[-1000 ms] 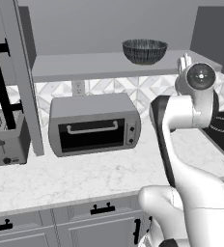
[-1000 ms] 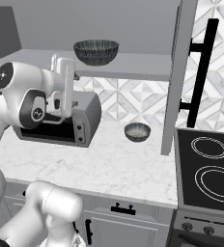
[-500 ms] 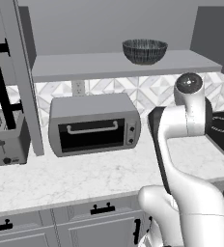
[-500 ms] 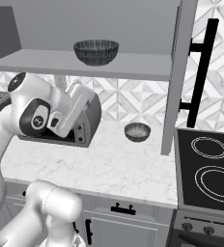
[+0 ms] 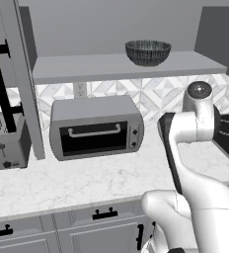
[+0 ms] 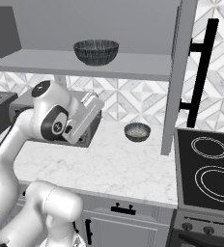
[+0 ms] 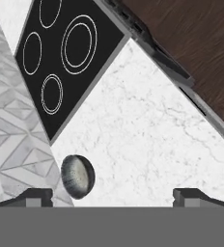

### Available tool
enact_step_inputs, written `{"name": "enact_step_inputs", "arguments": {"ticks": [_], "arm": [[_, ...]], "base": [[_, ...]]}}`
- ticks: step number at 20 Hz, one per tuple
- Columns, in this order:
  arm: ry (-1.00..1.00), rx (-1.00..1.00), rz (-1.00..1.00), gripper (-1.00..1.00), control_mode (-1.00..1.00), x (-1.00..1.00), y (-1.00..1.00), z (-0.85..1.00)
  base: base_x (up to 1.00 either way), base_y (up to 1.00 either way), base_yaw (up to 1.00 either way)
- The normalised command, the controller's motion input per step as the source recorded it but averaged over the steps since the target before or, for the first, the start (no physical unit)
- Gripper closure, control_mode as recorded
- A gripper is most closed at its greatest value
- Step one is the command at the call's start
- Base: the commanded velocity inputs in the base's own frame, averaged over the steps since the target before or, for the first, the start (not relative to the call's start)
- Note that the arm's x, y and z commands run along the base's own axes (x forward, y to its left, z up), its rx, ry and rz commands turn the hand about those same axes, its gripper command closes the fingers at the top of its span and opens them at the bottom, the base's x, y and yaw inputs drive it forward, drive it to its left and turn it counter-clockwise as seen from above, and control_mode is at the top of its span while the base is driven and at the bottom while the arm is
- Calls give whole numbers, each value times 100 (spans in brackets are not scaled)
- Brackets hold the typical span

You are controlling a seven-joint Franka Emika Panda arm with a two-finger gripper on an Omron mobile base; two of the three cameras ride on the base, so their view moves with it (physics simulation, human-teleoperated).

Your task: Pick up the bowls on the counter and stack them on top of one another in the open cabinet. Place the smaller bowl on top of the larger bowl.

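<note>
Progress is judged half done: larger bowl [image 6: 96, 51] is seen on cabinet shelf [image 6: 133, 67], upper centre, smaller bowl [image 6: 137, 131] remains on worktop [image 6: 114, 164], and tool [image 7: 112, 198] is spread, empty.

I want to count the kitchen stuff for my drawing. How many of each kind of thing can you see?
Bowls: 2, the larger bowl in the open cabinet, the smaller bowl on the counter
Toaster ovens: 1
Toasters: 1
Stovetops: 1
Total: 5
</note>
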Motion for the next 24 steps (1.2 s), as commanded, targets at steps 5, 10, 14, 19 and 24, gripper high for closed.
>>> {"name": "enact_step_inputs", "arguments": {"ticks": [5,10,14,19,24], "arm": [[7,1,0,-100,-100,57,-2,-52],[10,1,0,-100,-100,62,-1,-43],[11,2,0,-100,-100,50,-13,-35],[7,5,0,-100,-100,43,-21,-27],[4,4,0,-100,-100,39,-15,-30]], "base": [[0,0,0],[0,0,0],[0,0,0],[0,0,0],[0,0,0]]}}
